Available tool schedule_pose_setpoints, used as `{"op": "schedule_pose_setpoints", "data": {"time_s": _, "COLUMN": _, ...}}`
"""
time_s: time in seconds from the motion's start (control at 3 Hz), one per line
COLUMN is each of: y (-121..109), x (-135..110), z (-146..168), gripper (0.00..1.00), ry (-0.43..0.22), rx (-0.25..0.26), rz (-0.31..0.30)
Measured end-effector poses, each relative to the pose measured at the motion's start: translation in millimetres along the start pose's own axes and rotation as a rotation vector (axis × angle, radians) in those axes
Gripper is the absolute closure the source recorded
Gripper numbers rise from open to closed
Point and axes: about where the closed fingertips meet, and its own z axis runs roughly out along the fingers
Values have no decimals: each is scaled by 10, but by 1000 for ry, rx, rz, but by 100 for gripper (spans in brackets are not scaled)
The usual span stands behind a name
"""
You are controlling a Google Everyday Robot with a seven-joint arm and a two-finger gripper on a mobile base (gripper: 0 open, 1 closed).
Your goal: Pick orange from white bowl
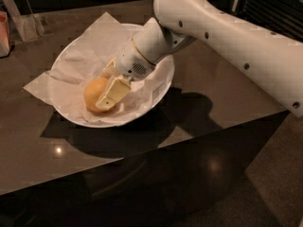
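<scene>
The orange (pixel 93 93) lies in the white bowl (pixel 164 79), on the crumpled white paper lining, left of the bowl's middle. My gripper (pixel 103 90) reaches down into the bowl from the upper right. One cream finger (pixel 113 92) lies across the orange's right front side. The other finger (pixel 109 71) sits behind the orange at its far side. The fingers hold the orange between them, and the orange rests low in the bowl. The white arm (pixel 227 37) crosses the upper right of the view.
The bowl stands on a dark glossy table whose front edge (pixel 142 162) runs diagonally below it. The paper lining (pixel 40 86) sticks out past the rim at the left and back. A pink object (pixel 4 32) and a clear stand (pixel 26 25) are at the far left.
</scene>
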Motion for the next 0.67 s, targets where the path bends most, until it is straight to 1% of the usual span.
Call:
{"op": "schedule_pose_setpoints", "data": {"time_s": 0.33, "y": 10, "x": -69, "z": -142, "gripper": 100, "ry": 14, "rx": 24, "rz": -42}}
{"op": "schedule_pose_setpoints", "data": {"time_s": 0.67, "y": 10, "x": -144, "z": -282, "gripper": 100, "ry": 42, "rx": 43, "rz": -81}}
